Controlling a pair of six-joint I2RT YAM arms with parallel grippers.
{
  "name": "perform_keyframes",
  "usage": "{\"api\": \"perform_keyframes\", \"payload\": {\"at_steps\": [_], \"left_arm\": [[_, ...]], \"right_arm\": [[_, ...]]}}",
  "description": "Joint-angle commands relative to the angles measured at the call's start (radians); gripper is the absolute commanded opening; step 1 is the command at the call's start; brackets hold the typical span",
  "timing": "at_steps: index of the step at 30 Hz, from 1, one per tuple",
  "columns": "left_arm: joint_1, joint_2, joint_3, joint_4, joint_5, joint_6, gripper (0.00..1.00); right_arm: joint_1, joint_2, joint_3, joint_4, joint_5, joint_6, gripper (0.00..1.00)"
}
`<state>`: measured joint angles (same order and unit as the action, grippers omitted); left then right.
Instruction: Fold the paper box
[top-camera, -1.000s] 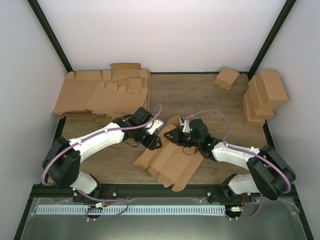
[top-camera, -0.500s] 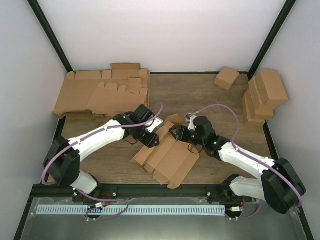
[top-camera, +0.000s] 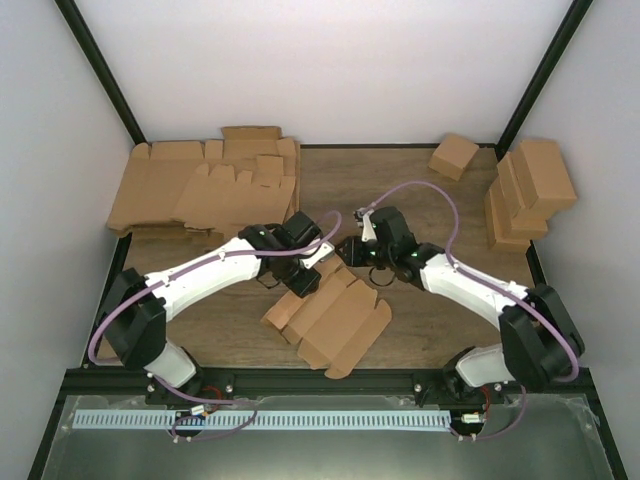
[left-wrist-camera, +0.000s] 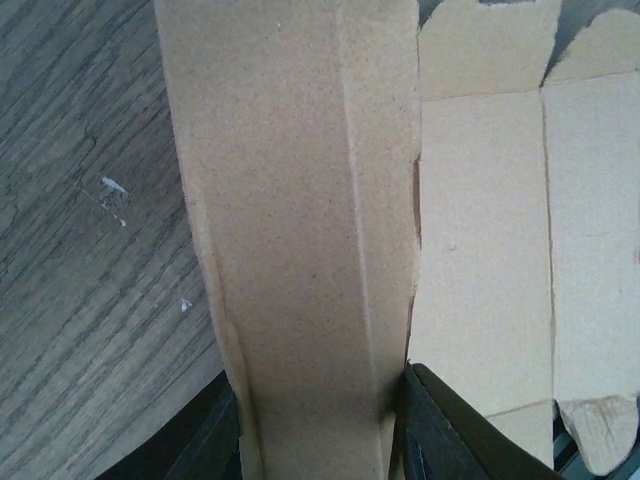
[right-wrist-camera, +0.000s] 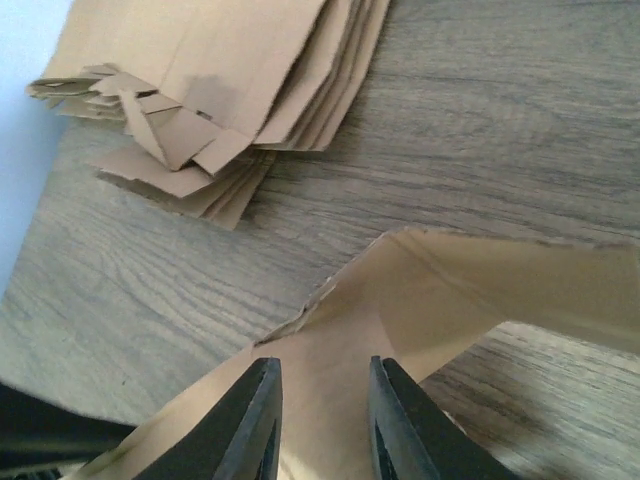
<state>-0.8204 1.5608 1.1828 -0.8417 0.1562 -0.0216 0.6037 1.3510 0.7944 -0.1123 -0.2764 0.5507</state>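
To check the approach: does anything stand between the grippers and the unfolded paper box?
Nothing visible does. The left gripper grips a panel of the unfolded paper box; the right gripper is at its raised flap.

The table (top-camera: 410, 190) is viewed from above and behind, while the cardboard blank (top-camera: 340, 315), shared by all views, is imaged closely from each wrist.

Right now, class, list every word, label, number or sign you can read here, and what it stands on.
None readable: the paper box, the stack of flat blanks, the folded boxes and the table show no print in any view.
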Motion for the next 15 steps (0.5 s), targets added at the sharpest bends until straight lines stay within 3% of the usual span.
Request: {"api": "perform_keyframes", "payload": {"at_steps": [1, 4, 9, 15], "left_arm": [[-0.021, 0.020, 0.032, -0.037, -0.055, 0.015, 0.40], [-0.028, 0.020, 0.038, -0.038, -0.058, 0.019, 0.40], [-0.046, 0.029, 0.046, -0.038, -0.076, 0.027, 0.40], [-0.103, 0.046, 0.069, -0.036, -0.133, 0.048, 0.40]], "right_arm": [[-0.012, 0.071, 0.073, -0.066, 0.028, -0.040, 0.25], [-0.012, 0.094, 0.072, -0.070, 0.020, -0.058, 0.24], [-0.011, 0.111, 0.058, -0.088, -0.038, -0.085, 0.11], [-0.012, 0.104, 0.014, -0.080, -0.134, -0.076, 0.10]]}}
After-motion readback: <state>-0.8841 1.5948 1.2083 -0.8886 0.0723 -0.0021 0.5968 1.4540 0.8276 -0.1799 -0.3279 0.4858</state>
